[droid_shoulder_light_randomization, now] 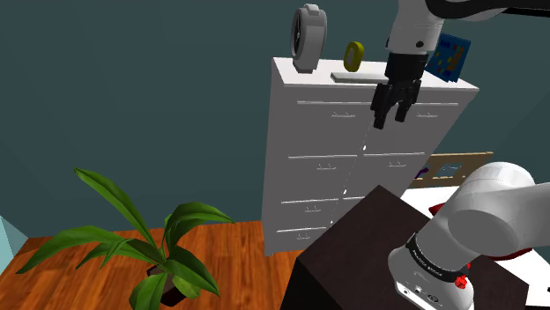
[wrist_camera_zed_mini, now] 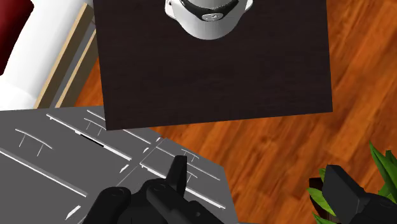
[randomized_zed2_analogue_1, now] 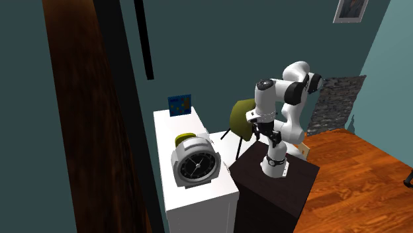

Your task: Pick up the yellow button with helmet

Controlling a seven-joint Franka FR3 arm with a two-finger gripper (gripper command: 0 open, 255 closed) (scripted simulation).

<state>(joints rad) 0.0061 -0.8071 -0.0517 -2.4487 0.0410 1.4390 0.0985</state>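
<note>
**Open Gripper Hangs Below Dresser Top, Yellow Button Perched Above**

The yellow button (droid_shoulder_light_randomization: 354, 56) stands on edge atop the white dresser (droid_shoulder_light_randomization: 317, 141), behind a thin white slab (droid_shoulder_light_randomization: 357, 77), between the alarm clock (droid_shoulder_light_randomization: 308, 33) and a blue card (droid_shoulder_light_randomization: 451, 55). It looks small, light and rigid, and probably smooth. Perched on its rim, it may roll or topple at a nudge. You would likely do best to close across its two flat faces from above rather than pinch the curved rim. Your gripper (droid_shoulder_light_randomization: 390, 119) hangs fingers-down in front of the dresser's upper drawers, just under the top edge and toward the shoulder view's right of the button, touching nothing. Its fingers stand apart with nothing between them. The wrist camera looks down past the drawer fronts to the dark stand (wrist_camera_zed_mini: 216, 70) and the wood floor (wrist_camera_zed_mini: 273, 146).
</note>
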